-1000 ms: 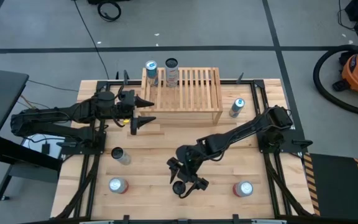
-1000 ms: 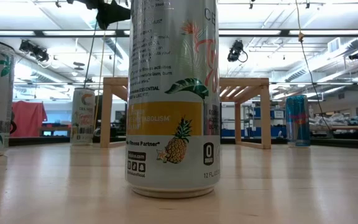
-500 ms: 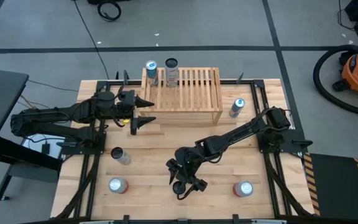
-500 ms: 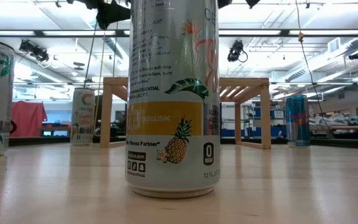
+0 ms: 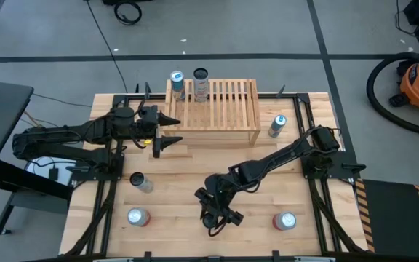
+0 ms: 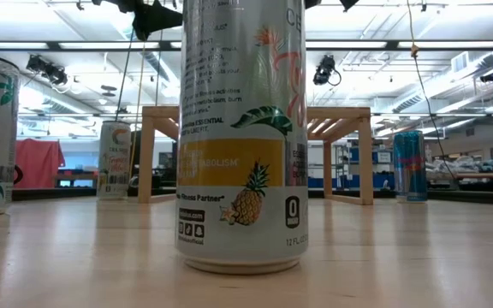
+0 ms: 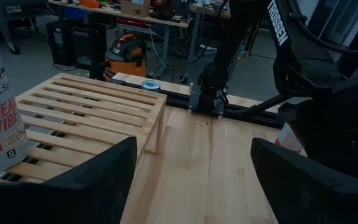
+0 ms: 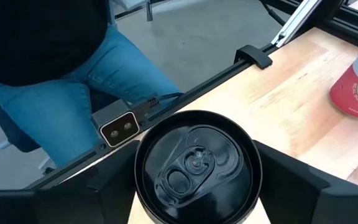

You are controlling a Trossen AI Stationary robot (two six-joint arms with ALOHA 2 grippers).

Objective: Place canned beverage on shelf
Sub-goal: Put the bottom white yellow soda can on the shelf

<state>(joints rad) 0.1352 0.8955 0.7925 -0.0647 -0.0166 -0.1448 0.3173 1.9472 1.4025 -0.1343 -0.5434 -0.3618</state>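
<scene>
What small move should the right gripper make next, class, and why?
Probably lift straight up. The right gripper has its fingers on either side of the pineapple can, which still stands on the table, and the shelf lies far across it.

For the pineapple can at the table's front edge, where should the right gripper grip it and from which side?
Grip the pineapple can on its upper wall, coming from above: it stands upright, its black lid facing up between the right gripper's fingers, with bare table all around. The left gripper waits by the shelf.
</scene>
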